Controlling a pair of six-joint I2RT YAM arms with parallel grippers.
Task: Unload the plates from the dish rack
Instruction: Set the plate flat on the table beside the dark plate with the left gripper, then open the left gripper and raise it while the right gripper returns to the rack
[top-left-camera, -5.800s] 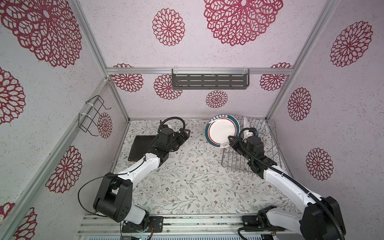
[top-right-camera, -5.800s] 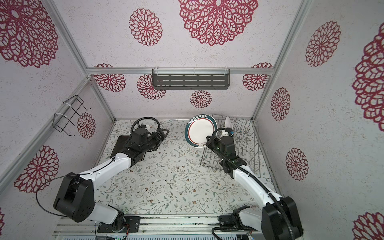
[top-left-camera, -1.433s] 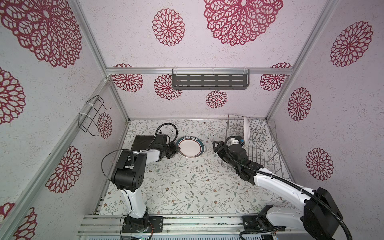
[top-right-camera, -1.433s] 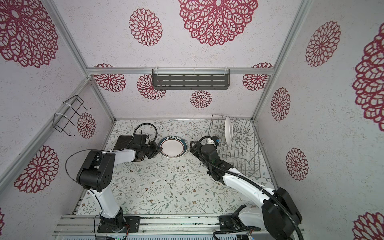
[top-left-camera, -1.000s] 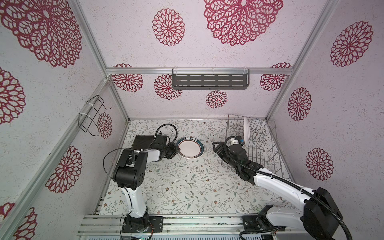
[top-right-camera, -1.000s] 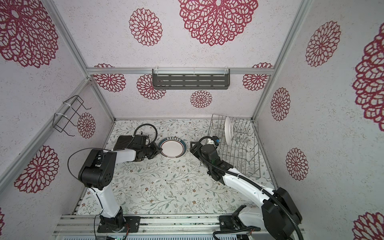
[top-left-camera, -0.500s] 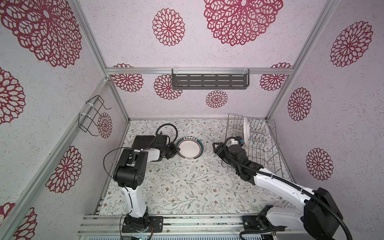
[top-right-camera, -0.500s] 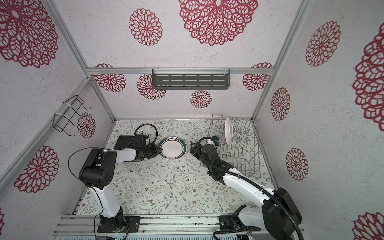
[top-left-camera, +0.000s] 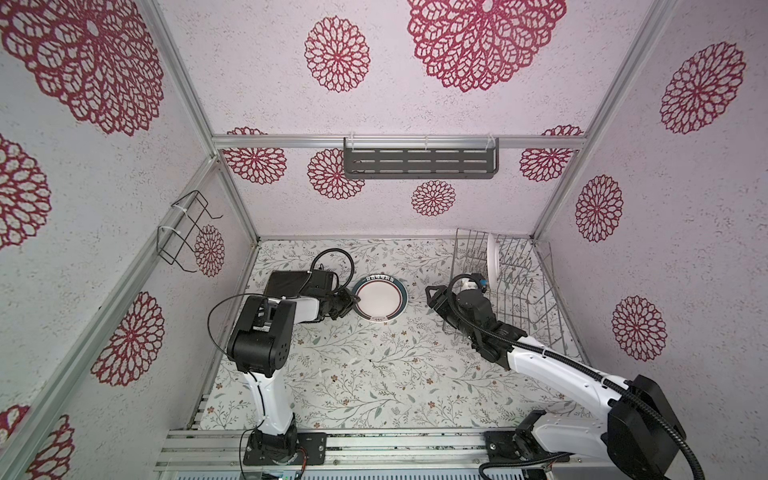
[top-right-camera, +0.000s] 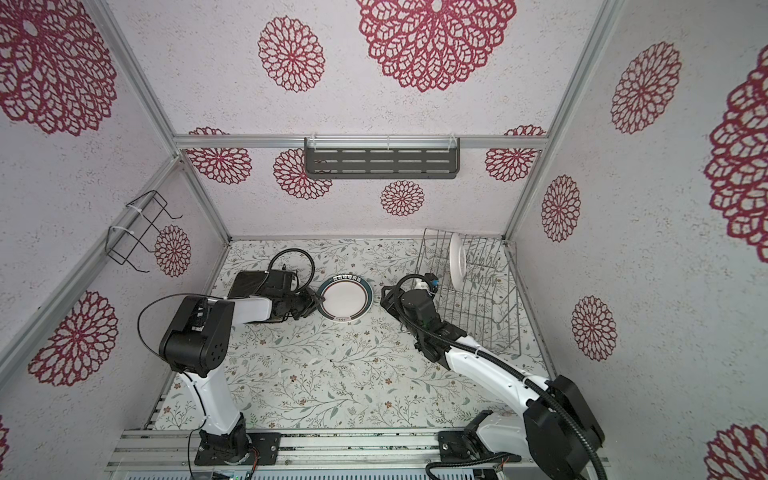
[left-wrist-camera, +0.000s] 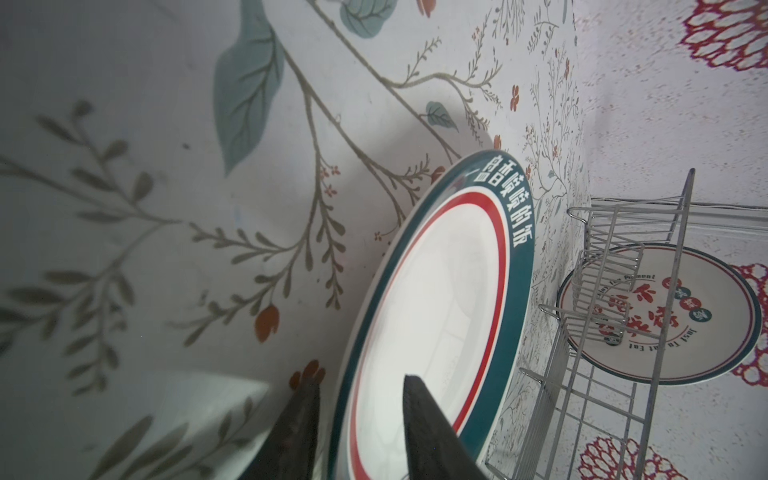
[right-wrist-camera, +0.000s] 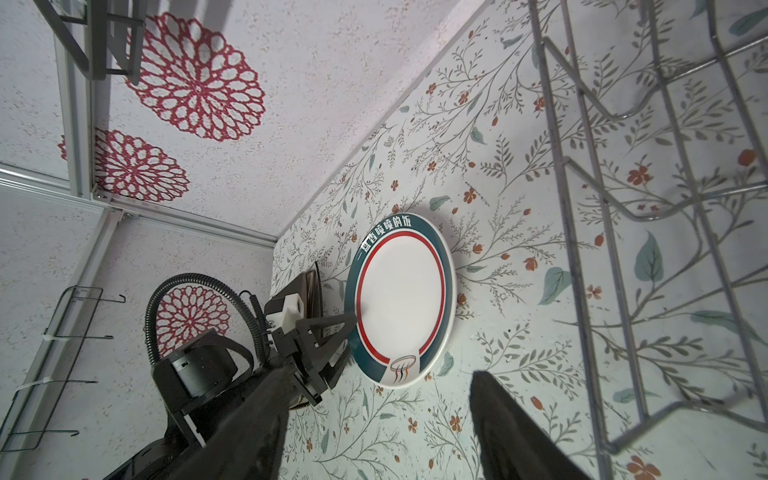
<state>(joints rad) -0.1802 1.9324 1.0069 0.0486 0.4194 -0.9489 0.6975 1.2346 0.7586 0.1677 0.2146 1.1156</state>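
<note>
Left wrist view showed the teal-rimmed plate (left-wrist-camera: 436, 299) lying flat on the worktop (top-left-camera: 353, 374), toward its back edge and left of the middle. Its rim sat between the fingers of the left gripper (left-wrist-camera: 359, 380).

The step looked like the release after setting down. To do it well, the jaws needed to part fully. The gripper should then back out level toward the left edge, so that neither finger dragged the rim or slid the plate. The black square plate (top-left-camera: 286, 282) lay just beside on that side, so the retreat called for a slight lift over it.

The left jaws stood partly apart, with a gap wider than the rim, one finger outside it and one over the white well. Whether that finger touched the glaze could not be told.

The right gripper (top-left-camera: 431, 294) hung partly open and empty between the plate and the dish rack (top-left-camera: 519, 299) in the back right corner. There a round white plate (top-left-camera: 493, 259) stood upright among the prongs.
</note>
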